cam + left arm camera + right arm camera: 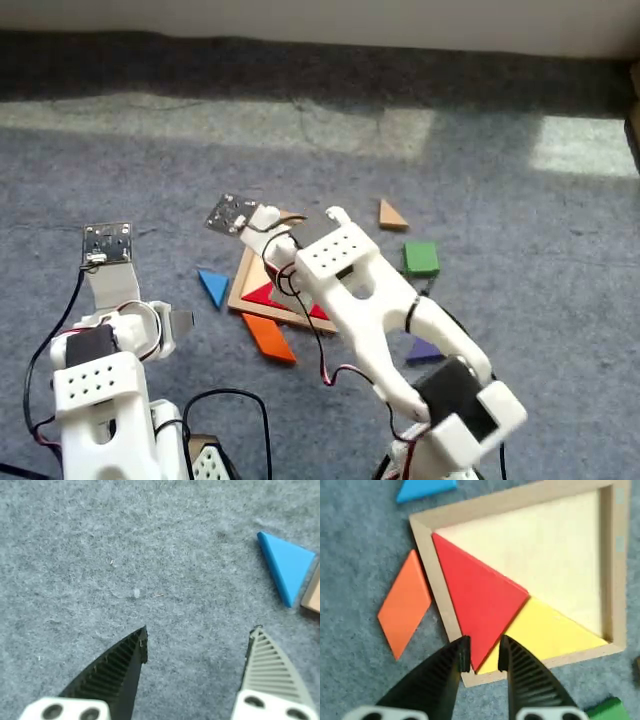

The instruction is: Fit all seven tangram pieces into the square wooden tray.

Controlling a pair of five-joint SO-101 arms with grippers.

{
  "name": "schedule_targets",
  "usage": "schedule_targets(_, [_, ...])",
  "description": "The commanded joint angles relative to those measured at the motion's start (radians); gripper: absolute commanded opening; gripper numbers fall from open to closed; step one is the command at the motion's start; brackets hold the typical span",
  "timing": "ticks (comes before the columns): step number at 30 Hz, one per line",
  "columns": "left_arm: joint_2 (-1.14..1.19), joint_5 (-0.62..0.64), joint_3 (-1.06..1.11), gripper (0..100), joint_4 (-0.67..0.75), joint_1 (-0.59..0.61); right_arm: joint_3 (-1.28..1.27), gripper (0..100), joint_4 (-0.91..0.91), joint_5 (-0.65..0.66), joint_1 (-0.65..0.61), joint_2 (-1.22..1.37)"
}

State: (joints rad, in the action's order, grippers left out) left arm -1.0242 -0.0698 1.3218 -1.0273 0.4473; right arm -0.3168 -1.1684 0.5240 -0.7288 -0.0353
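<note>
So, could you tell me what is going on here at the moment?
Two robot arms are doing a tangram puzzle. The right end effector, slightly open and empty, hangs over a corner of the wooden tray, just above the red triangle that lies in it beside the yellow triangle. The left end effector is open over the grey carpet near the blue triangle. The orange parallelogram, green square, purple piece and tan triangle lie outside the tray.
</note>
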Motion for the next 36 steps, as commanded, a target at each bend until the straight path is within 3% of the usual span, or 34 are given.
schedule_targets(1, [0.004, -0.008, -0.002, 31, 0.014, 0.010, -0.010, 9.4, -0.028, -0.077, 0.044, -0.275])
schedule_targets(9, [0.004, -0.008, -0.002, 31, 0.014, 0.010, -0.285, 9.4, -0.051, -0.187, 0.269, -0.636])
schedule_targets(14, [0.004, -0.006, -0.001, 31, 0.014, 0.007, -0.424, 9.9, 0.050, -0.272, 0.447, -0.697])
schedule_targets(16, [0.004, -0.006, -0.001, 31, 0.014, 0.007, -0.450, 11.8, 0.088, -0.308, 0.504, -0.659])
schedule_targets(22, [0.004, -0.005, -0.001, 31, 0.014, 0.007, -0.386, 31.2, 0.120, -0.374, 0.545, -0.417])
schedule_targets(36, [0.004, -0.006, -0.001, 31, 0.014, 0.010, 0.122, 32.1, 0.122, -0.374, 0.576, 0.229])
